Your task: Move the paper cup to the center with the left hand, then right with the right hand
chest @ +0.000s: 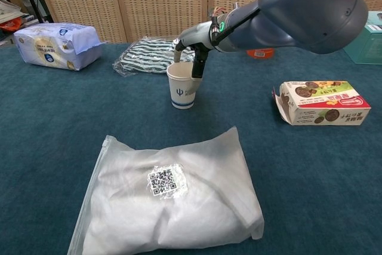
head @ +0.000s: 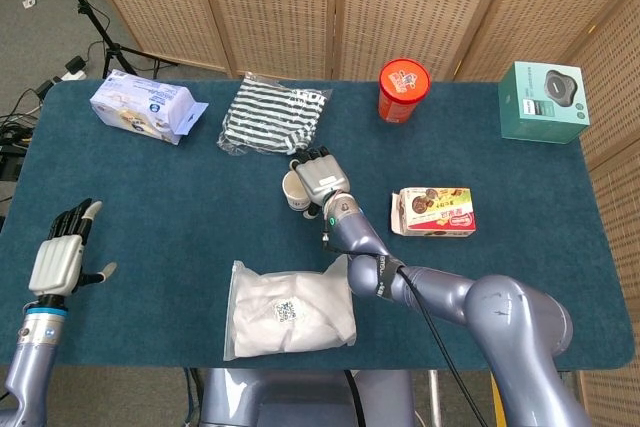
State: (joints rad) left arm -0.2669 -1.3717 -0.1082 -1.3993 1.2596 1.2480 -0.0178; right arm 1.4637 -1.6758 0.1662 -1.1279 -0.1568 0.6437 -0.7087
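1. Right hand [head: 318, 176] grips the paper cup [chest: 182, 85] upright at mid-tabletop, fingers over its rim;
2. Left hand [head: 62, 252] hovers empty, fingers spread, over the tabletop near its left edge.

Your paper cup [chest: 183, 86] stands upright on the blue counter [chest: 54, 123] near its middle, mouth open to the ceiling. It is white, with a small dark blue emblem on its front and a blue band around its base. From the head view the cup [head: 296, 190] sits just ahead of the striped bundle, between it and the white bag nearer you. Your right hand [head: 318, 175] holds the cup at its right side, fingers [chest: 197, 67] reaching down over the rim and wall; whether it has lifted off the cloth cannot be told.
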